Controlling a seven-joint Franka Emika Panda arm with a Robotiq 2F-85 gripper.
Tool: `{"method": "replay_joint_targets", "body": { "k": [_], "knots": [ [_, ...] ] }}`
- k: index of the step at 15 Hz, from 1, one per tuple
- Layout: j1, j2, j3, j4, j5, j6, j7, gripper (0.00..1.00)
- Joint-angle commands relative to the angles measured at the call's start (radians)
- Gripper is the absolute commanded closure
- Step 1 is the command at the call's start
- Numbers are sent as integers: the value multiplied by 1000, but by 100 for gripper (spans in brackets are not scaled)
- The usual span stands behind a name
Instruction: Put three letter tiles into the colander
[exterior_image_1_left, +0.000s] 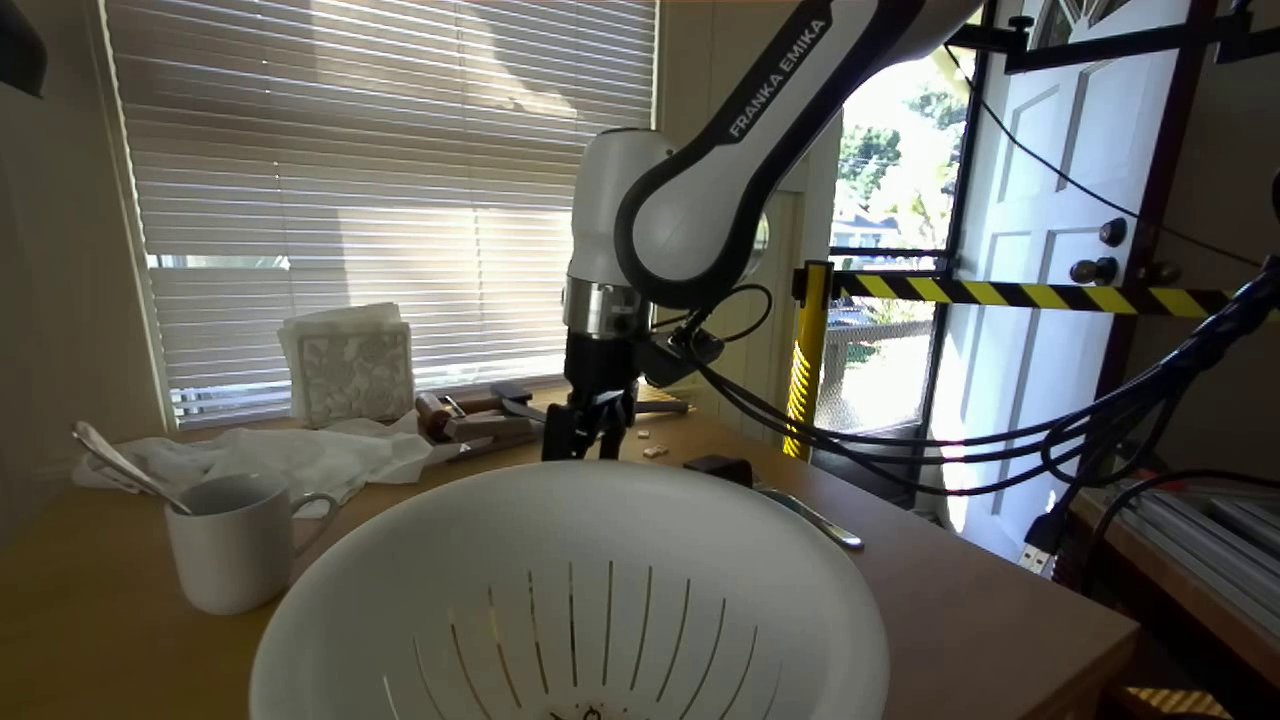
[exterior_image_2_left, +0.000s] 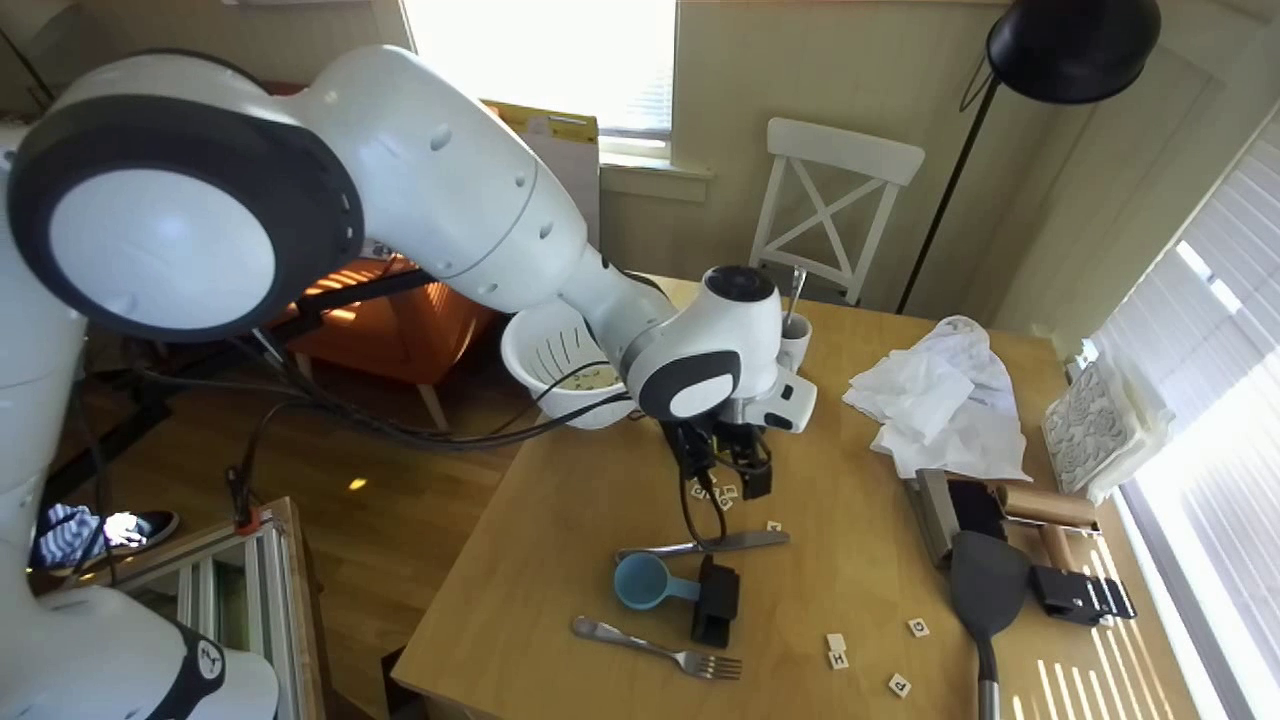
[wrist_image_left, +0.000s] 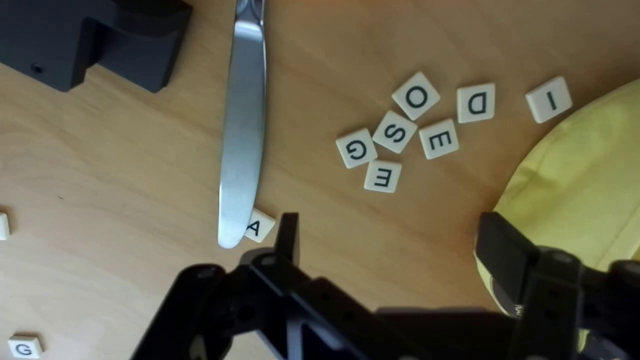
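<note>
The end effector (wrist_image_left: 389, 224) is disengaged, its two fingers spread wide over the desk (exterior_image_2_left: 560, 520). I see a loose cluster of letter tiles (wrist_image_left: 395, 132) near the knife (wrist_image_left: 242, 125), whose tip partly hides a further tile (wrist_image_left: 261, 226), marked A. The colander (exterior_image_1_left: 580, 510) stands at the desk's edge, opening upward, near the white mug (exterior_image_1_left: 228, 550).

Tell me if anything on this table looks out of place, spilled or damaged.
One thing stands out: in the wrist view, the knife covers part of the A tile, probably lying on it, while the clustered tiles are uncovered. The white cloth or paper is crumpled, perhaps harmlessly. No spill or damage shows.
</note>
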Motion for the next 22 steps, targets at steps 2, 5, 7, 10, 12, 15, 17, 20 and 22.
{"method": "replay_joint_targets", "body": {
  "k": [2,5,7,10,12,15,17,20,22],
  "knots": [
    [-31,37,30,38,-8,2,-9,34],
    [-40,47,39,43,-3,-2,-13,38],
    [-44,58,44,47,-2,4,-17,37],
    [-51,77,53,61,0,12,-22,34],
    [-53,94,56,78,0,13,-23,35],
    [-56,118,59,100,-1,25,-24,42],
    [-56,133,57,111,-1,33,-24,53],
    [-60,148,58,120,1,41,-23,58],
    [-64,155,60,124,4,40,-22,58]
  ]
}}
